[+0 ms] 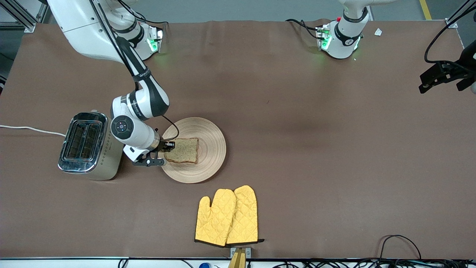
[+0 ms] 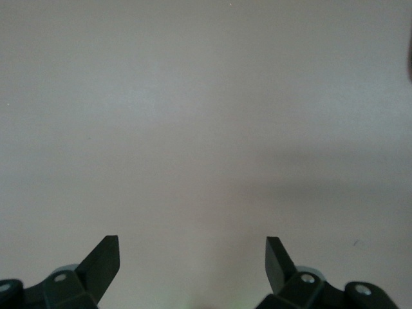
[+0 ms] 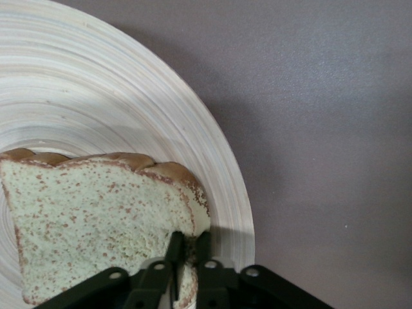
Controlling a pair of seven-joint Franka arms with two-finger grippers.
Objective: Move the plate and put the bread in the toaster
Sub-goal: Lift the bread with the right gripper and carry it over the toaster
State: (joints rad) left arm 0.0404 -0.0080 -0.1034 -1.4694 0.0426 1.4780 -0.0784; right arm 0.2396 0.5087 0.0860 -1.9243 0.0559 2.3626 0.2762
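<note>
The pale wooden plate (image 1: 208, 149) lies on the brown table beside the toaster (image 1: 89, 147), toward the right arm's end. The brown bread slice (image 1: 184, 150) rests on the plate. My right gripper (image 1: 168, 147) is over the plate's edge next to the toaster and is shut on the bread's crust edge. In the right wrist view the jaws pinch the bread (image 3: 96, 212) at its corner, with the plate (image 3: 129, 96) under it. My left gripper (image 1: 442, 76) waits raised at the left arm's end of the table; in its wrist view the left gripper (image 2: 192, 254) is open over bare table.
A pair of yellow oven mitts (image 1: 227, 216) lies nearer the front camera than the plate. The toaster's white cord (image 1: 29, 129) runs off the table's edge. Cables lie along the front edge.
</note>
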